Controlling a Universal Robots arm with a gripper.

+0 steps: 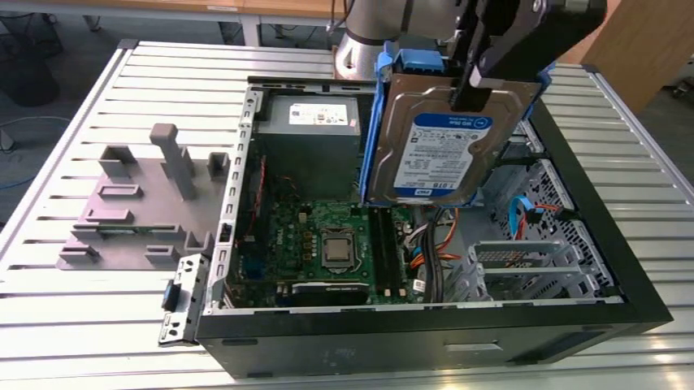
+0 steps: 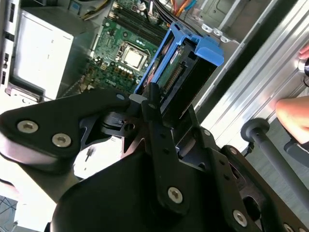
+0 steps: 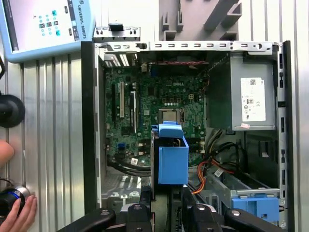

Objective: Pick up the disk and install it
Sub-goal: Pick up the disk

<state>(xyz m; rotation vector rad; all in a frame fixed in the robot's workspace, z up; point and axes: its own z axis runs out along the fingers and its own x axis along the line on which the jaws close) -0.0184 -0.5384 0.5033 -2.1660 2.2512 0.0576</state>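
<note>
Setting: slatted metal table (image 1: 76,325), on which a computer case (image 1: 434,345) is laid open, seemingly so its inside can be reached from above.
Disk: the disk (image 1: 440,154) is held on edge in the air above the case, over the motherboard (image 1: 325,244); not yet installed.
Gripper: the gripper (image 1: 475,85) is clamped on the disk's upper end, probably so the lower end is left free.
Bystander: a hand (image 3: 19,215) is seen at the table's edge.

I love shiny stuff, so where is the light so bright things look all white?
In the second wrist view the power supply glares almost white; in the first wrist view the slatted table past the computer case washes out; in the exterior view the disk has an evenly lit label, no glare.
</note>
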